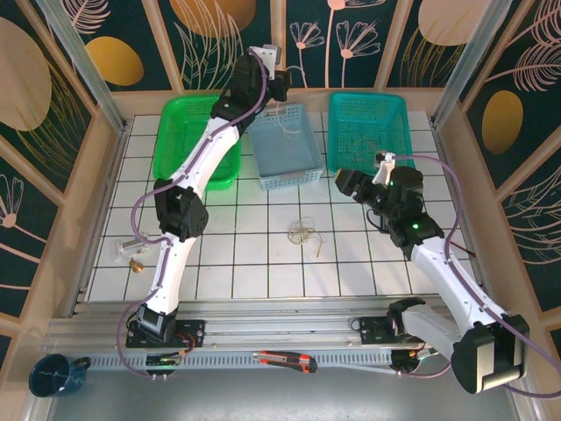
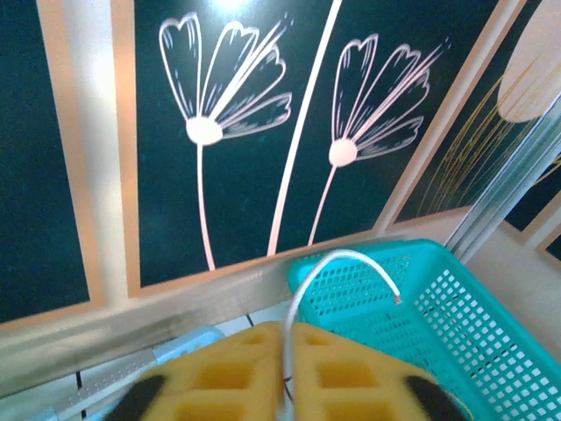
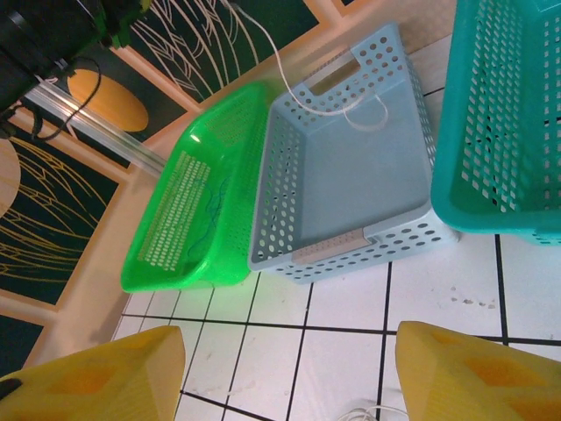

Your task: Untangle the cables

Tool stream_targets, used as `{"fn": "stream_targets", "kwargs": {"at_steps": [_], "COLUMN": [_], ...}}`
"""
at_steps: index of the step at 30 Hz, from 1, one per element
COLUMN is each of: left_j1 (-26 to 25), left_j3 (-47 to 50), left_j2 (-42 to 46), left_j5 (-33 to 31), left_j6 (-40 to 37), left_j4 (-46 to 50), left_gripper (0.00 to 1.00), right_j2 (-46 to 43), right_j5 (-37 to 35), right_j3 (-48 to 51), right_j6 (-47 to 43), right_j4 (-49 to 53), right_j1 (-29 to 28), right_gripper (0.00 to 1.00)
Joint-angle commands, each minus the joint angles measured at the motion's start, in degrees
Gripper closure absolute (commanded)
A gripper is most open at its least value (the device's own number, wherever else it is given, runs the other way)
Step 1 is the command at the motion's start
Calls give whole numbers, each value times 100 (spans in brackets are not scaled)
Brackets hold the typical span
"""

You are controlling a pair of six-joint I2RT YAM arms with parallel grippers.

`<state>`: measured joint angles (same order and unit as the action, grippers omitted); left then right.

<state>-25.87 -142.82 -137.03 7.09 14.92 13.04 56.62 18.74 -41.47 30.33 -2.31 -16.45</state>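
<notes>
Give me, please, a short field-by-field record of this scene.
left pincer: shut on the white cable, above the light blue basket
white cable: lower end lies in the light blue basket
right pincer: open, high over the tiles in front of the teal basket
tangle: loose on the tiles between the arms, apart from both pincers
teal basket: thin tan cable inside

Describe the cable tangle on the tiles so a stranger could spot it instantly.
On the white tiled table, find the pale blue basket, middle of three. Below it in the top view lies the cable tangle: thin pale wires on bare tiles, outside every basket.
</notes>
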Motion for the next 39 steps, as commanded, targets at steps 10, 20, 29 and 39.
{"fn": "stream_targets", "kwargs": {"at_steps": [10,20,29,39], "left_j1": [16,20,25,23], "left_j3": [3275,4836,7033,9060], "left_j2": [1741,3075,4528,5736], "left_j5": [-81,69,492,673], "left_j6": [24,99,912,1951], "left_j4": [-1620,-1944,-2711,-3844], "left_gripper": [14,1,1,1], "right_j2": [165,670,929,1363], "right_j5": [143,214,-788,-1622], "right_j3": [-53,202,801,1379], "right_j6": [-124,-267,-302,119], "right_j4": [-7,119,506,384], "right_j1": [63,-52,-1052,-2225], "right_gripper": [35,36,37,38]}}
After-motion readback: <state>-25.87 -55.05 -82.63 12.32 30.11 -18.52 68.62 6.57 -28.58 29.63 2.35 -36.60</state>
